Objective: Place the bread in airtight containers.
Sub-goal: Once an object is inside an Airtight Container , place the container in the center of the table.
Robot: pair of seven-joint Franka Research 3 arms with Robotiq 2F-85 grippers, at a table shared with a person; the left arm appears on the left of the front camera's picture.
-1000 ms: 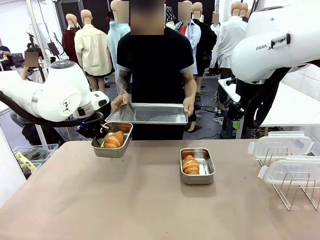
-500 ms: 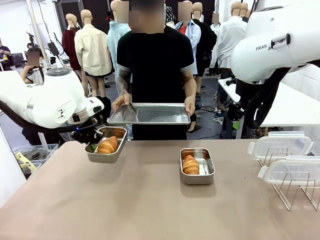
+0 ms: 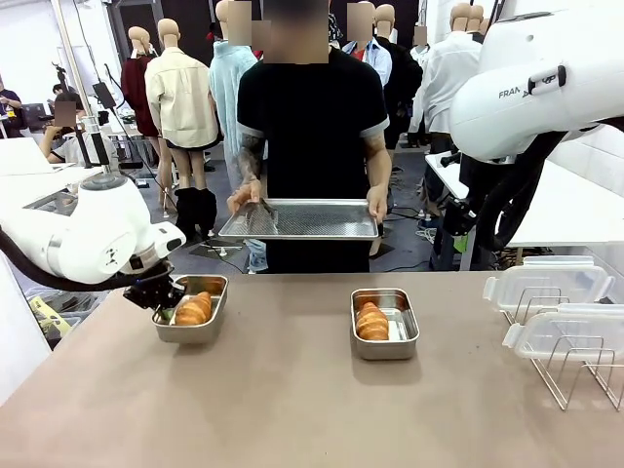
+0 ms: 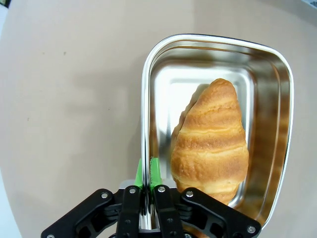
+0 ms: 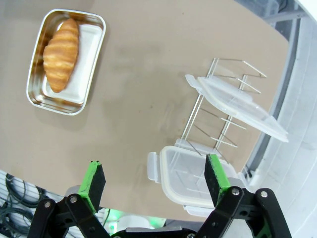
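your left gripper (image 4: 147, 173) is clenched on the tin (image 4: 267, 99) rim, the croissant (image 4: 210, 139) just beside the jaws, inside. hold that stiff, slick steel wall, not the light, flaky croissant. right gripper (image 5: 156, 178) hangs released above 2 lids (image 5: 237, 106).

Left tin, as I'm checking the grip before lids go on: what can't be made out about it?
- Front view: whether the tin rests on the table or hangs just above it; that contact is too small to see.
- Left wrist view: the tin's near end and the near tip of the croissant, hidden by the black links of the left gripper and cut off by the bottom edge.
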